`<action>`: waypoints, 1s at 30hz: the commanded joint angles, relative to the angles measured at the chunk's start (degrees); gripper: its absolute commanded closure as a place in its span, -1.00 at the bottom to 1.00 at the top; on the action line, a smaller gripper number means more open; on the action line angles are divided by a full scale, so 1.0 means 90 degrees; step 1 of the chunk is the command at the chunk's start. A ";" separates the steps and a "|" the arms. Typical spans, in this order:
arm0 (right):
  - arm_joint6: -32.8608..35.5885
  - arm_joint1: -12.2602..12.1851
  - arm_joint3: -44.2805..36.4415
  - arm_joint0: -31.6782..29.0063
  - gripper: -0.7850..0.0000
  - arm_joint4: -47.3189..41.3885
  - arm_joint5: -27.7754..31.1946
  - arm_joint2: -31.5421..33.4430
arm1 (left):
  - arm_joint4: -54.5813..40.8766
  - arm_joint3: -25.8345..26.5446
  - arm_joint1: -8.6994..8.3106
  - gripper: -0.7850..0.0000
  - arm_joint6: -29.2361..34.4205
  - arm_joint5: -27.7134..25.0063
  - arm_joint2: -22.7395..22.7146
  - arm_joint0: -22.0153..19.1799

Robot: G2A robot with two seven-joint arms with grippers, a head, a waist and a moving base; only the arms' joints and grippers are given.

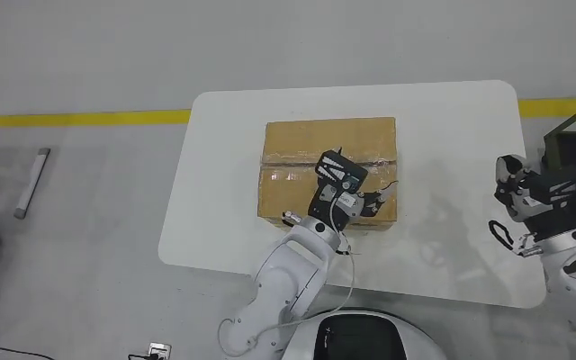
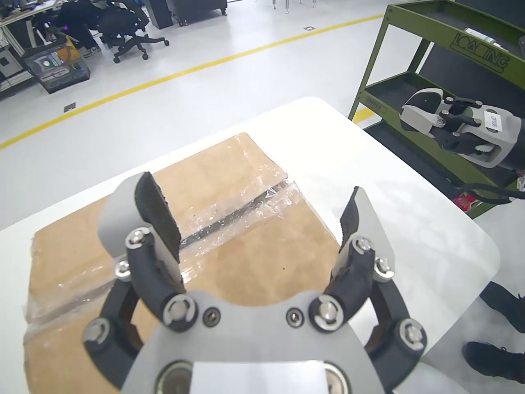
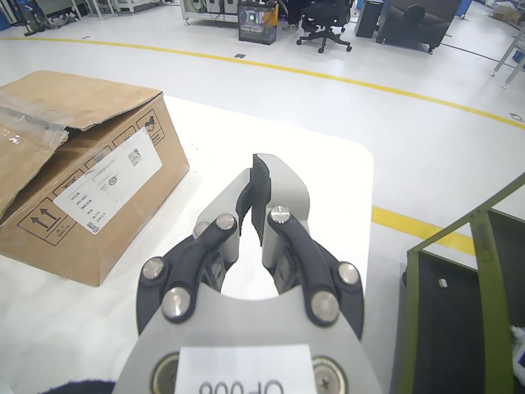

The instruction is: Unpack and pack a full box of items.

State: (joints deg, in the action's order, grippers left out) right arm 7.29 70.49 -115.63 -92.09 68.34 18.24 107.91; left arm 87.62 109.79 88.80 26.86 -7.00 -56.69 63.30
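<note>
The cardboard box (image 1: 297, 148) sits mid-way on the table (image 1: 450, 126) with its flaps down and the tape (image 2: 242, 207) split, the left gripper (image 2: 252, 207) spread wide above the seam, apparently to lift a flap, while the right gripper (image 3: 256, 184) hangs pressed together and empty near the table's edge.

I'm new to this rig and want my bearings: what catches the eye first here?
A brown cardboard box sits midway on the white table, with crinkled clear tape along its seam and one flap corner lifted. The left gripper hovers open just above it; the right gripper is shut, off at the table's edge by a green cart.
</note>
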 commanded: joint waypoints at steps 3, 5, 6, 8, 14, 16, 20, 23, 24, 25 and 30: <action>0.0021 -0.0004 -0.0031 -0.0014 1.00 -0.0032 -0.0016 -0.0049 | 0.0353 -0.0013 -0.0044 -1.00 0.0087 -0.0208 0.0005 0.0093; 0.0029 -0.0008 -0.0025 -0.0013 1.00 -0.0042 -0.0014 -0.0059 | 0.0601 -0.0081 -0.0056 -1.00 0.0160 -0.0380 0.0079 0.0029; 0.0028 -0.0011 -0.0016 -0.0006 1.00 -0.0044 -0.0008 -0.0064 | 0.0664 -0.0125 -0.0052 -1.00 0.0184 -0.0387 0.0118 -0.0009; 0.0043 -0.0016 0.0002 0.0018 1.00 -0.0048 -0.0014 -0.0078 | 0.0933 -0.0238 -0.0052 -0.98 0.0311 -0.0628 0.0250 -0.0176; 0.0023 -0.0028 0.0066 0.0089 1.00 -0.0046 -0.0046 -0.0137 | 0.1454 -0.0518 -0.0050 -0.86 0.0830 -0.1177 0.0451 -0.0566; 0.0010 -0.0032 0.0078 0.0096 1.00 -0.0043 -0.0059 -0.0152 | 0.1701 -0.0572 -0.0056 -0.77 0.0953 -0.1353 0.0511 -0.0669; -0.0004 -0.0039 0.0102 0.0117 1.00 -0.0029 -0.0098 -0.0170 | 0.2230 -0.0654 -0.0080 -0.69 0.1075 -0.1718 0.0592 -0.0843; -0.0023 -0.0044 0.0123 0.0142 1.00 -0.0020 -0.0124 -0.0185 | 0.2643 -0.0711 -0.0111 -0.64 0.1058 -0.2006 0.0605 -0.0944; -0.0026 -0.0047 0.0133 0.0153 1.00 -0.0015 -0.0131 -0.0197 | 0.2765 -0.0727 -0.0122 -0.62 0.1041 -0.2091 0.0590 -0.0976; -0.0027 -0.0048 0.0136 0.0158 1.00 -0.0013 -0.0134 -0.0202 | 0.2846 -0.0731 -0.0128 -0.51 0.1023 -0.2139 0.0588 -0.0998; -0.0040 -0.0053 0.0146 0.0212 1.00 0.0008 -0.0192 -0.0283 | 0.3271 -0.0807 -0.0162 -0.44 0.0814 -0.2424 0.0588 -0.1120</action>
State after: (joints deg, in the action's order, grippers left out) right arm 6.93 70.02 -114.31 -90.27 68.36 16.59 105.46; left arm 116.57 102.65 87.37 34.56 -28.68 -51.35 53.36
